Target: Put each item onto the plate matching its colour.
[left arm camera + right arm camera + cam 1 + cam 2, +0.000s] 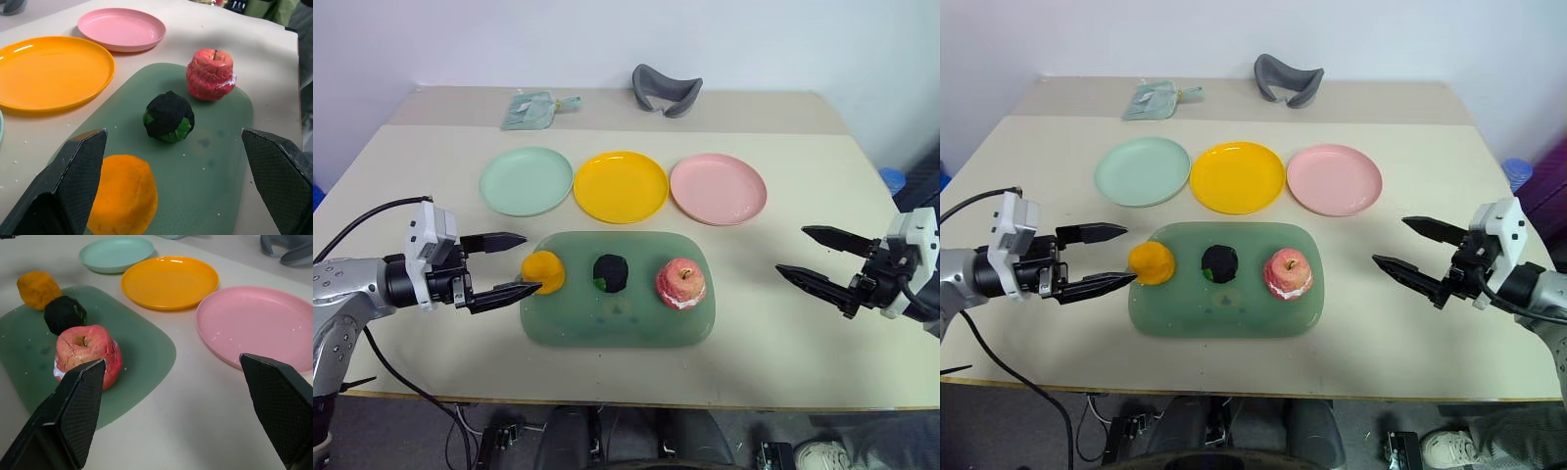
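Observation:
Three items lie in a row on a large green mat (617, 318): a yellow-orange lumpy fruit (544, 271) at the left, a blackish-green lump (611, 273) in the middle and a red-pink apple (681, 284) at the right. Behind the mat stand three bare plates: mint green (526, 180), yellow (621, 185) and pink (718, 188). My left gripper (529, 262) is open and holds nothing. It points at the orange fruit, its tips right at the fruit's left side. My right gripper (793, 250) is open and holds nothing, well right of the apple (85, 360).
A grey curved object (666, 90) and a pale green pouch (536, 110) lie at the table's far edge. A blue object (891, 179) sits beyond the right edge. Bare tabletop lies between the mat and each arm and along the front edge.

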`<action>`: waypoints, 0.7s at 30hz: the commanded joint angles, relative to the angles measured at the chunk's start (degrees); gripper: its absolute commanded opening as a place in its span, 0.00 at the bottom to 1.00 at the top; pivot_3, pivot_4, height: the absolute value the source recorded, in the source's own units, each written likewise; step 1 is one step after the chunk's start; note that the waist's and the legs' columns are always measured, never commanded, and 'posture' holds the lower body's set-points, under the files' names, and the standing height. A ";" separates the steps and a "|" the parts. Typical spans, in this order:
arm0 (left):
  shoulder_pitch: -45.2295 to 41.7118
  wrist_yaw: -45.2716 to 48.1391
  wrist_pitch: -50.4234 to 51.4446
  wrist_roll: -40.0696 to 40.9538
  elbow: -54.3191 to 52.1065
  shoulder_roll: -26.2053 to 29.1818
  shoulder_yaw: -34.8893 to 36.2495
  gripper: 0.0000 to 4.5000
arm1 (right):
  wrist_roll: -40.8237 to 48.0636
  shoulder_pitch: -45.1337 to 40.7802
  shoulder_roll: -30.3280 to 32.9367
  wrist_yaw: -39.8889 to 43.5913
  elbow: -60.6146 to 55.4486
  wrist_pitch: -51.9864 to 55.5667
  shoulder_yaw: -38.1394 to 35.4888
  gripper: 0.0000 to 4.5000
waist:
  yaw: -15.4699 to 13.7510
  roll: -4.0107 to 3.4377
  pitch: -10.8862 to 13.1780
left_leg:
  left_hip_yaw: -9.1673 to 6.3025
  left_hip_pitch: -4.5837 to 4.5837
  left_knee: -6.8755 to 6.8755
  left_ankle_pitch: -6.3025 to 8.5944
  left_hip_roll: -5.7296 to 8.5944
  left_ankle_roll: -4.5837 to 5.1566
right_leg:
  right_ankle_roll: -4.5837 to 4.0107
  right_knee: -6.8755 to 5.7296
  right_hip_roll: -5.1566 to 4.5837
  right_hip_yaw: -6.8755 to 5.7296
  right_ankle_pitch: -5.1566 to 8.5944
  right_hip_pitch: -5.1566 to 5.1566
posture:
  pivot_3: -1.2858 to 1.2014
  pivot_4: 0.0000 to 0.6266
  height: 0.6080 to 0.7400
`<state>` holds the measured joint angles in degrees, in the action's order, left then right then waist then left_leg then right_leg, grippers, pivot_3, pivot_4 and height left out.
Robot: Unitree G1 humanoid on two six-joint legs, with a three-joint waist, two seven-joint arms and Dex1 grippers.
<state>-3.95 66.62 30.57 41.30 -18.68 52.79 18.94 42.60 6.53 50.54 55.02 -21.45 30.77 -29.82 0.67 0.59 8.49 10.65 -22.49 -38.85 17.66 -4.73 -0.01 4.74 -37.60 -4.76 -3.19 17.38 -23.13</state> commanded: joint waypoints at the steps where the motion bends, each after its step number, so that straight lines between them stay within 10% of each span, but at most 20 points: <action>1: -0.46 0.58 -1.56 -0.93 -0.17 0.60 0.15 1.00 | 1.18 0.30 -0.25 0.02 -2.39 0.07 -1.42 0.99 | 0.01 0.00 0.00 | 0.01 0.00 0.00 0.00 0.00 0.00 | 0.00 0.00 0.00 0.00 0.00 0.00 | 0.52 0.24 1.00; 21: -5.56 -5.72 -5.36 -5.54 2.74 -6.21 -4.24 1.00 | 1.80 -10.40 -4.14 0.57 -2.19 -1.24 8.65 0.99 | 0.03 0.02 0.01 | 0.01 0.00 -0.03 0.00 0.03 0.00 | 0.01 0.00 0.05 0.00 -0.01 0.02 | 0.52 0.24 1.00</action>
<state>-8.43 61.03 26.71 36.17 -15.79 46.42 14.06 43.50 -1.42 46.43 54.56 -23.14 30.54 -22.09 0.70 0.60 8.50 10.66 -22.49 -38.89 17.66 -4.71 -0.01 4.75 -37.60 -4.71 -3.19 17.37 -23.13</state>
